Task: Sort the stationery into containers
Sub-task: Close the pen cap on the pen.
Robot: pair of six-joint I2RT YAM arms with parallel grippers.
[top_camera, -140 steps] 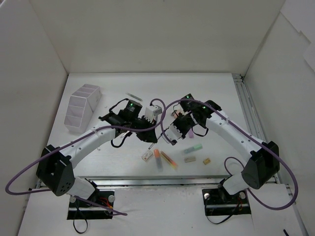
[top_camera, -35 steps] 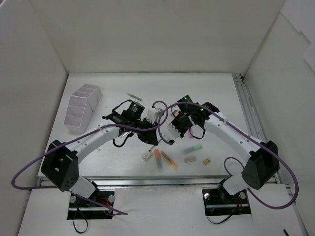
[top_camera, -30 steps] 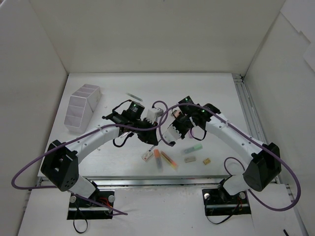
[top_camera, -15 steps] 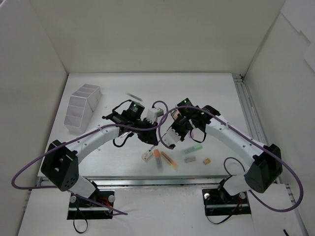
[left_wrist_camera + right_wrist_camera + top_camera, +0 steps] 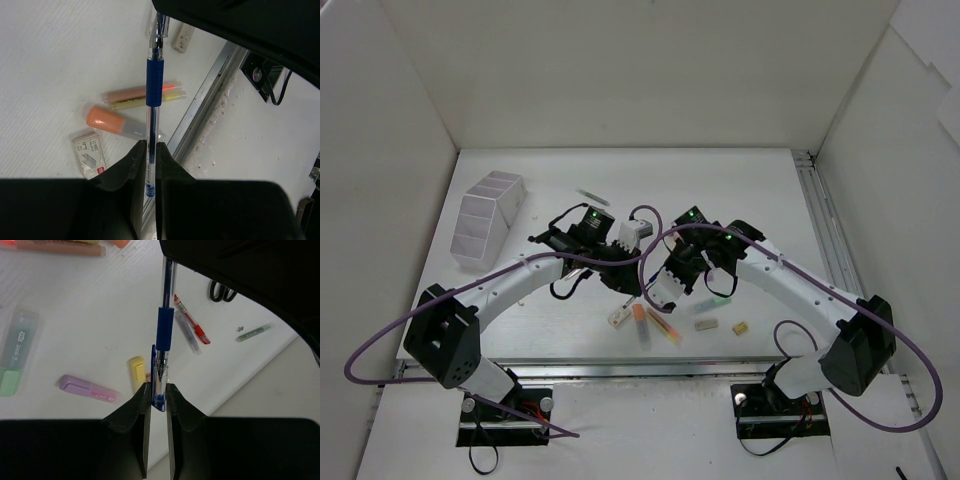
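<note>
The blue pen (image 5: 154,82) is clamped narrowly in the left pincer (image 5: 148,150) and, at what seems its other end, in the right pincer (image 5: 158,390). It is held above the near middle of the tabletop (image 5: 740,190), well apart from the organiser (image 5: 485,215) at far left. If 1 grip is released too soon, the pen could be dropped. The organiser is shown only from above, and the scissors (image 5: 222,290) are plainly seen only in the right wrist view.
</note>
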